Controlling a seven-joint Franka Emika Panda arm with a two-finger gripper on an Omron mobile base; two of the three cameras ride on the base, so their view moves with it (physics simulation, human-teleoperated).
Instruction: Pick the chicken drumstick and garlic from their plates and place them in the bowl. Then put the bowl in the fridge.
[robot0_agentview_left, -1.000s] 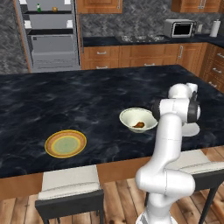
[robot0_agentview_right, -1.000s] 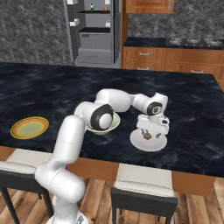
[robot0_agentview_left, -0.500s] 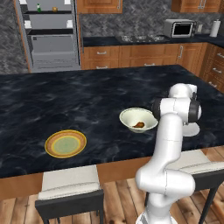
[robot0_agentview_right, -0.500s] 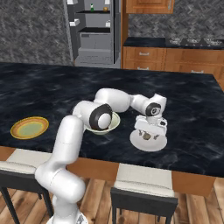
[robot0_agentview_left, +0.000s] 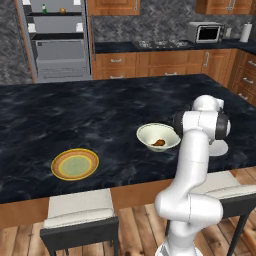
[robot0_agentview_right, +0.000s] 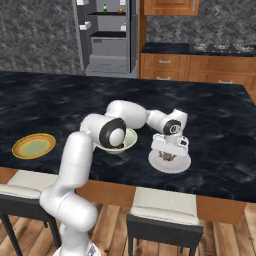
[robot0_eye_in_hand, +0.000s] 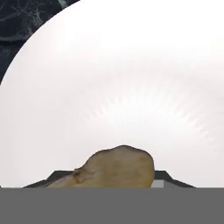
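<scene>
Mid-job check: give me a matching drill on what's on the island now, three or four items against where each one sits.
Items:
1. small reddish-brown chicken drumstick
2. pale tan garlic bulb
3. flat orange-rimmed plate with pale green centre
4. round cream-white bowl

Places:
A. on the flat white plate, right at the end effector
B. on the black counter, between the two plates
C. inside the bowl
D. near the counter's front edge, far left of the arm, nothing on it

Pairs: 1-C, 2-A, 3-D, 4-B
</scene>
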